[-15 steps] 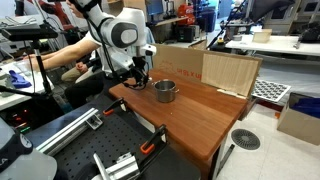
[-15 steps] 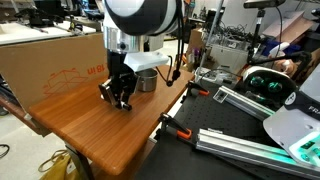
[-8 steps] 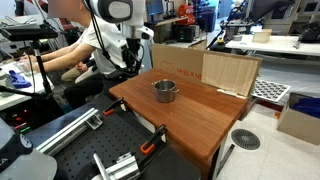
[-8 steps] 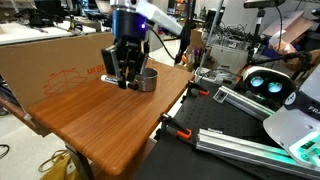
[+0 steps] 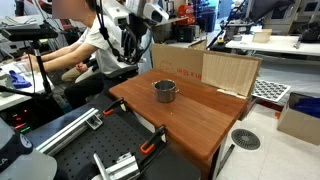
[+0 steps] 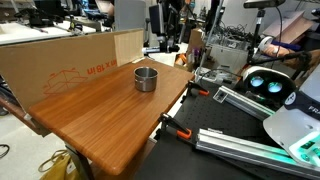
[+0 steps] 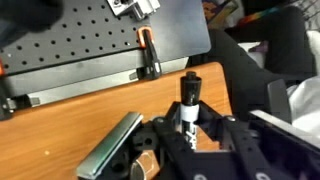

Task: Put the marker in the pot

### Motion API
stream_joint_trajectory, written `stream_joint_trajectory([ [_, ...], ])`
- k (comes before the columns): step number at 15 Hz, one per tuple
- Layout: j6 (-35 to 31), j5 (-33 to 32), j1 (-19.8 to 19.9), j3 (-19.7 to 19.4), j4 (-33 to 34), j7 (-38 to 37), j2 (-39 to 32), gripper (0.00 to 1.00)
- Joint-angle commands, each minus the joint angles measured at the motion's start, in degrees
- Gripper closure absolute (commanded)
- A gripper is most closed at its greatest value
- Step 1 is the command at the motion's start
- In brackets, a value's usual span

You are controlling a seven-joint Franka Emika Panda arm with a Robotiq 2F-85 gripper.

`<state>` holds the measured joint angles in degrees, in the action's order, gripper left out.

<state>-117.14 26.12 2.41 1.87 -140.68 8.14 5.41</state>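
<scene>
Judging by its look, the marker is light, stiff and smooth-barrelled, a thin pen with a dark cap and a pale band on the body; it should neither bend nor break under a firm pinch, but it could slip or swivel if held near one end; the best hold is across the barrel near its middle, and that is roughly where it seems to be taken, though its lower part is hidden. In the wrist view the fingers are closed on the marker, one at each side of the barrel, with the capped end standing out beyond them; the gap is no wider than the pen itself; nothing else touches them. Beneath them lie the edge of the wooden bench and a black perforated board beyond it; so the marker hangs in the air near the bench's edge, not over the pot, of which this view shows only a bit of the rim. In both exterior views the pot stands upright and open on the bench, near the cardboard box and well apart from the raised arm; the marker is too small to make out there. The pot's mouth is wide for so thin a thing; a tilted release might still catch the rim.
</scene>
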Motion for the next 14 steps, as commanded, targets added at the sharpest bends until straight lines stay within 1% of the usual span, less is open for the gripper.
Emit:
stream_joint_trajectory([
  [1, 10.31, 0.53, 1.23, -4.32, 4.51, 0.16, -1.92, 0.94],
  [3, 13.73, 0.71, 2.10, -6.10, 7.14, -0.23, -4.12, 0.94],
  [6, 15.37, 1.67, 2.90, -7.38, 11.47, -0.14, -9.04, 0.94],
  [11, 20.98, 3.20, 4.16, -7.26, 19.73, -0.57, -19.85, 0.94],
  [14, 21.43, 3.82, 4.73, -6.95, 23.91, -2.51, -25.73, 0.94],
])
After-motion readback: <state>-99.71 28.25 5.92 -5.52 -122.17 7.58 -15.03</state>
